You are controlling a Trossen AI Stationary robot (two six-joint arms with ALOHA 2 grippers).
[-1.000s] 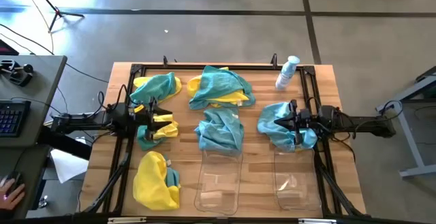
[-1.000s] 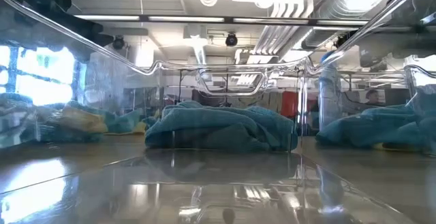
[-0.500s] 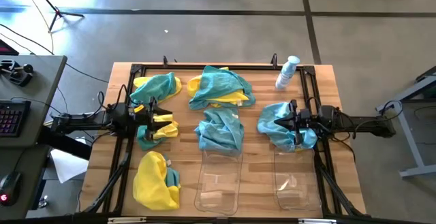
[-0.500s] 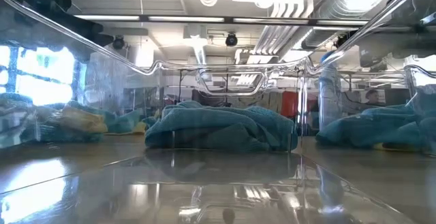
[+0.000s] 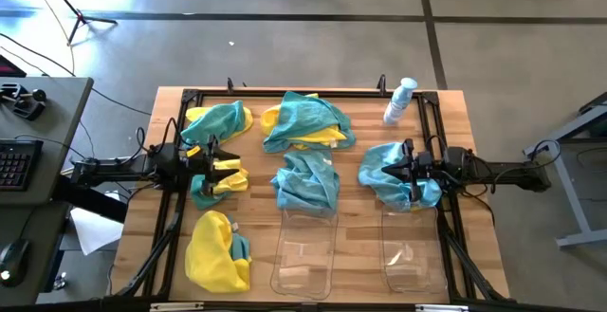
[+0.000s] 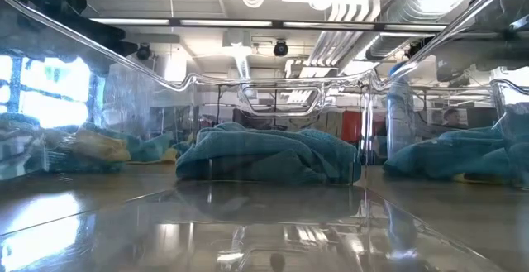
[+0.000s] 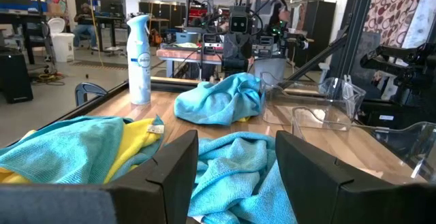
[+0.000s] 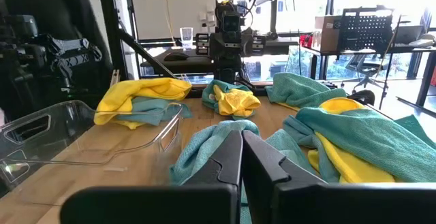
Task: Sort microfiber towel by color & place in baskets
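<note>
Sorting has barely begun: both baskets [image 5: 304,253] sit empty, your left gripper [image 5: 230,167] jaws spread, right gripper [image 5: 387,170] jaws closed, holding nothing.

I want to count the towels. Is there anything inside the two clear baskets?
No towel shows inside either clear basket. A teal towel lies just beyond the middle one's far rim. Whether its edge hangs over the rim cannot be told.
</note>
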